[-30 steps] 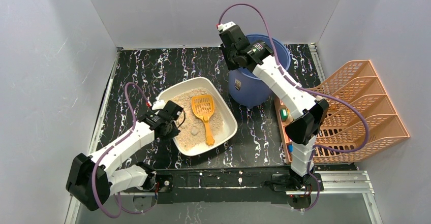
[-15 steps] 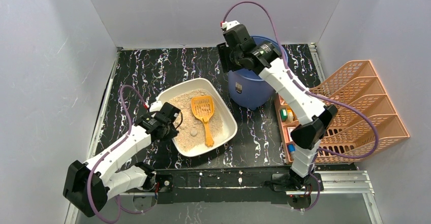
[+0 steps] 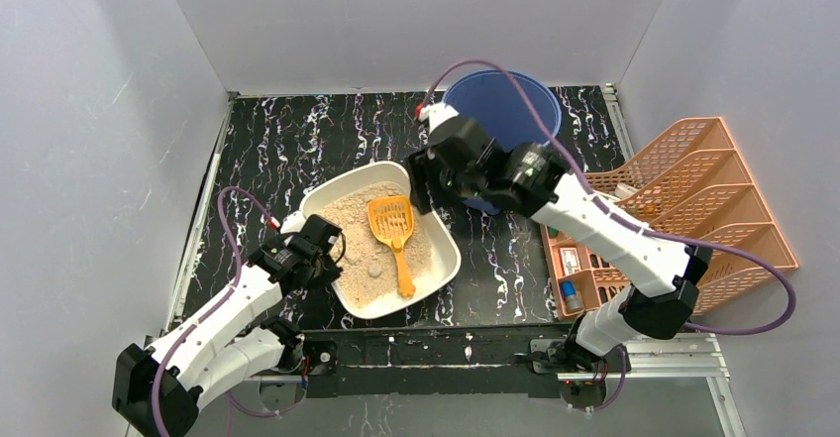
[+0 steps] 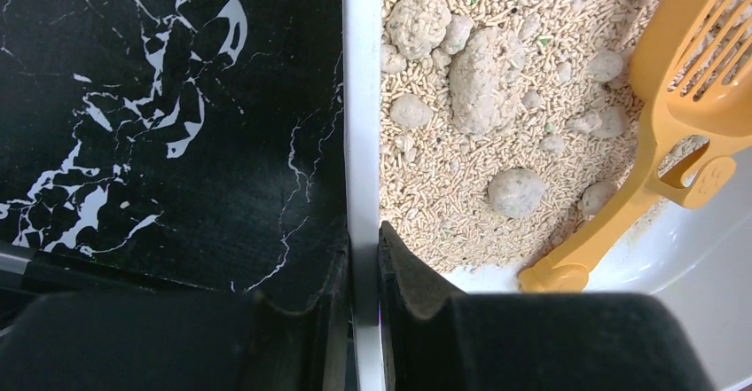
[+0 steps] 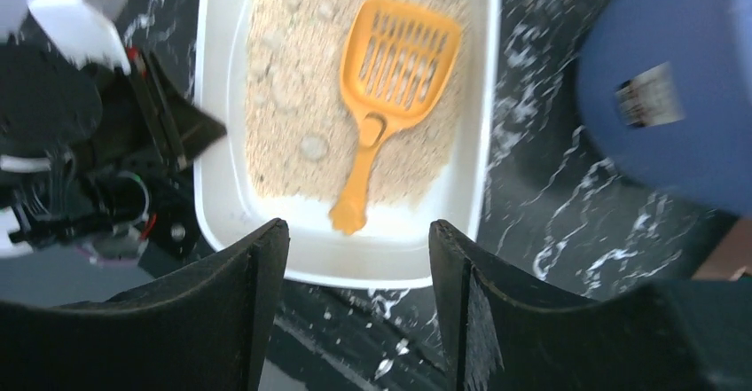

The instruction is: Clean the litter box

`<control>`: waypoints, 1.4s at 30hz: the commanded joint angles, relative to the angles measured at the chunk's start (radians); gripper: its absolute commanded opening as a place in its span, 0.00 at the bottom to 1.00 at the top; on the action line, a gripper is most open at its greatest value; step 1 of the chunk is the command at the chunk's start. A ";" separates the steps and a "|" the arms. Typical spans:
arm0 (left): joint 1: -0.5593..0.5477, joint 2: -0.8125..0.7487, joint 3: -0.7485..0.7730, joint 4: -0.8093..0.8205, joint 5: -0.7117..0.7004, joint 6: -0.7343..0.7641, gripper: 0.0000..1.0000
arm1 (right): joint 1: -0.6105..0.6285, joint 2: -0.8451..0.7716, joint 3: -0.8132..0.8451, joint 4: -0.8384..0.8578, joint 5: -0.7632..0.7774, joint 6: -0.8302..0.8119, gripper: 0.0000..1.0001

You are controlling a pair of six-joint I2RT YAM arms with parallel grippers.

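Note:
The litter box (image 3: 448, 251) is a shallow white tray of tan litter in the middle of the table. An orange slotted scoop (image 3: 393, 223) lies in it, handle toward the near edge, and grey clumps (image 4: 483, 76) sit in the litter. My left gripper (image 3: 319, 251) is shut on the tray's left rim (image 4: 362, 98), one finger outside the wall and one inside. My right gripper (image 3: 422, 185) hangs open above the tray's far right corner. In the right wrist view the right gripper (image 5: 357, 227) holds nothing, and the scoop (image 5: 399, 63) shows below.
A tall blue bucket (image 3: 500, 110) stands behind the right arm at the back. An orange-pink lattice rack (image 3: 693, 219) holding small items fills the right side. White veins run through the black marbled tabletop (image 3: 287, 140) near the front edge.
My right arm swung from above the blue bucket down toward the litter box, and its jaws opened. The left arm drew back slightly, and the tray shifted a little toward the near left.

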 commanded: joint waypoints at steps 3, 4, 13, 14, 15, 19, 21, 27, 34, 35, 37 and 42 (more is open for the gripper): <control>-0.001 -0.032 0.027 -0.049 -0.008 -0.044 0.00 | 0.126 -0.025 -0.196 0.114 0.043 0.184 0.68; -0.001 -0.034 0.030 -0.051 -0.007 -0.045 0.00 | 0.131 -0.026 -0.227 0.129 0.050 0.203 0.68; 0.000 -0.063 0.038 -0.090 -0.010 -0.034 0.28 | 0.146 0.018 -0.402 0.264 0.016 0.289 0.81; 0.000 -0.068 0.047 -0.101 -0.013 -0.036 0.36 | 0.146 0.034 -0.402 0.267 0.007 0.295 0.81; -0.001 -0.071 0.060 -0.114 -0.013 -0.036 0.44 | 0.145 0.050 -0.403 0.274 0.000 0.303 0.82; -0.001 -0.071 0.151 -0.172 -0.029 -0.015 0.63 | 0.146 0.104 -0.427 0.330 -0.015 0.344 0.82; 0.000 -0.069 0.206 -0.214 -0.055 0.001 0.67 | 0.145 0.136 -0.427 0.344 -0.006 0.374 0.82; 0.000 -0.082 0.356 -0.316 -0.156 0.058 0.77 | 0.147 0.221 -0.423 0.354 0.028 0.448 0.77; 0.000 -0.070 0.498 -0.344 -0.209 0.163 0.90 | 0.145 0.295 -0.437 0.390 0.048 0.460 0.69; 0.000 -0.073 0.509 -0.340 -0.211 0.186 0.92 | 0.145 0.310 -0.438 0.396 0.046 0.460 0.68; 0.000 -0.077 0.530 -0.330 -0.212 0.222 0.97 | 0.145 0.330 -0.438 0.407 0.045 0.460 0.65; 0.000 -0.078 0.579 -0.325 -0.233 0.289 0.98 | 0.145 0.380 -0.429 0.424 0.064 0.436 0.59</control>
